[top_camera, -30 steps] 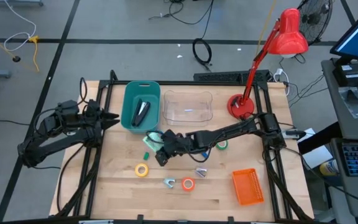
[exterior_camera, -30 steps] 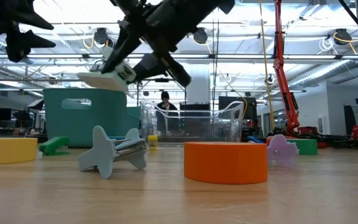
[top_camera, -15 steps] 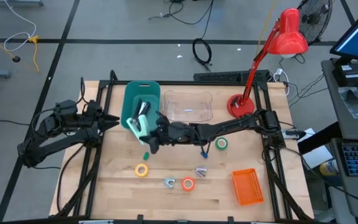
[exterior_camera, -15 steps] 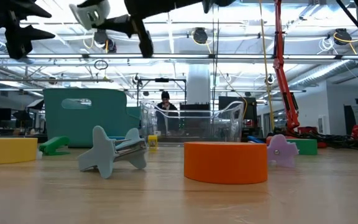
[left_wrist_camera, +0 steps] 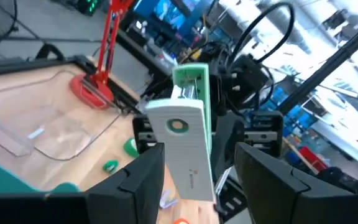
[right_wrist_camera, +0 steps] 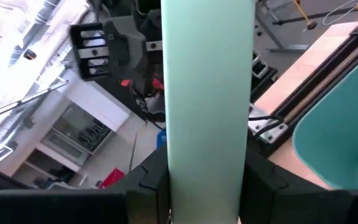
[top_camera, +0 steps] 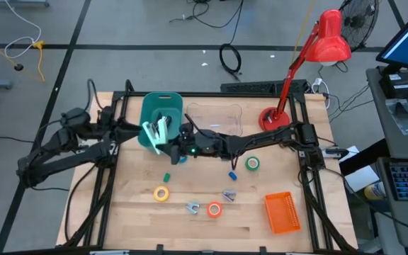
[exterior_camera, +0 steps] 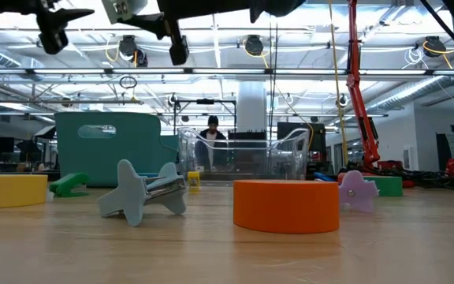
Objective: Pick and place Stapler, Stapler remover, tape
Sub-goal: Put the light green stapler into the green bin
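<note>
The right gripper (top_camera: pixel 163 136) was clenched on a pale green stapler (top_camera: pixel 151 137), holding it in the air over the front edge of the teal bin (top_camera: pixel 149 112) near the table's (top_camera: pixel 133 212) rear-left part; a dark stapler (top_camera: pixel 163 119) lay inside the bin; the left gripper (top_camera: pixel 127 129) hovered just left of the bin, fingers spread; yellow tape (top_camera: pixel 161 193), orange tape (top_camera: pixel 214 209) and green tape (top_camera: pixel 252 163) lay on the wood, toward the front and middle.

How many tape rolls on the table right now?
4 visible in the high view: yellow tape front left, orange tape front centre, green tape mid-table beside the right arm, blue tape partly showing under the right gripper. Another may be hidden under that arm.
</note>
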`<act>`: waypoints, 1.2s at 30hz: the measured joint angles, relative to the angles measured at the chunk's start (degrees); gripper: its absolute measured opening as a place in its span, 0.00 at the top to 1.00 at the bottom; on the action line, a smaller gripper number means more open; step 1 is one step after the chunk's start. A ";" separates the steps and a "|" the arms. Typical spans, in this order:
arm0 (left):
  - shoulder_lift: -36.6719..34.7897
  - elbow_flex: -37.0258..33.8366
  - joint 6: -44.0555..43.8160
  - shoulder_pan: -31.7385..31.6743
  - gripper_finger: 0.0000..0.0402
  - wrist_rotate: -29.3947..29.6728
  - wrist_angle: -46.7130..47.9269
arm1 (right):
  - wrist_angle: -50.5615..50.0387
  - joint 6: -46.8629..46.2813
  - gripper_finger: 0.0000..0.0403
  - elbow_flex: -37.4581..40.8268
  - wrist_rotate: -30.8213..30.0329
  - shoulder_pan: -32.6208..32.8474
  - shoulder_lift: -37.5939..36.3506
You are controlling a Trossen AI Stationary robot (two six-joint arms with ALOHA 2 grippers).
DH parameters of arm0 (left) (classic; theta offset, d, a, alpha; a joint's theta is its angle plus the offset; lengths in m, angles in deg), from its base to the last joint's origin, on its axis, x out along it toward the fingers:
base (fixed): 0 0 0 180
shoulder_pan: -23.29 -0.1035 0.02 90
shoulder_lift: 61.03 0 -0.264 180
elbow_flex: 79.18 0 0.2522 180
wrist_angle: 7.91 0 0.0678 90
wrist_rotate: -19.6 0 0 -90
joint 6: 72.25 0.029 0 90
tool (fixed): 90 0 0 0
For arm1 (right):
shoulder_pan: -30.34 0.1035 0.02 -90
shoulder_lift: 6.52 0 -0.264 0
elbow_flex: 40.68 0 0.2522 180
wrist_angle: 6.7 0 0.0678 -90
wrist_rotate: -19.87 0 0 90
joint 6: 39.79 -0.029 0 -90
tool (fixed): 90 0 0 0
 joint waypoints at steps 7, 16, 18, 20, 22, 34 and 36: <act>7.53 -0.07 0.89 2.13 0.50 -0.79 -4.70 | 1.80 0.02 0.71 -0.02 1.13 -0.47 -0.01; 10.43 -0.07 -1.63 4.10 0.48 -1.58 -10.65 | 2.43 0.22 0.71 -0.04 1.25 -0.41 -0.01; 10.47 -0.07 -1.68 4.51 0.46 -1.28 -10.65 | 2.74 -0.27 0.71 -0.04 1.33 -0.41 -0.01; 11.02 -0.07 -1.71 5.11 0.43 -0.41 -10.93 | 2.76 -0.72 0.71 -0.02 1.25 -0.43 -0.01; 11.86 -0.06 -1.75 5.88 0.40 0.36 -10.93 | 2.76 -0.87 0.71 -0.04 1.17 -0.43 -0.01; 19.01 -0.07 -1.74 10.02 0.43 0.89 -19.59 | 2.74 -0.87 0.71 -0.02 1.01 -0.42 -0.01; 19.19 -0.07 -1.77 10.07 0.48 0.81 -19.37 | 2.73 -0.87 0.71 -0.02 1.09 -0.43 -0.01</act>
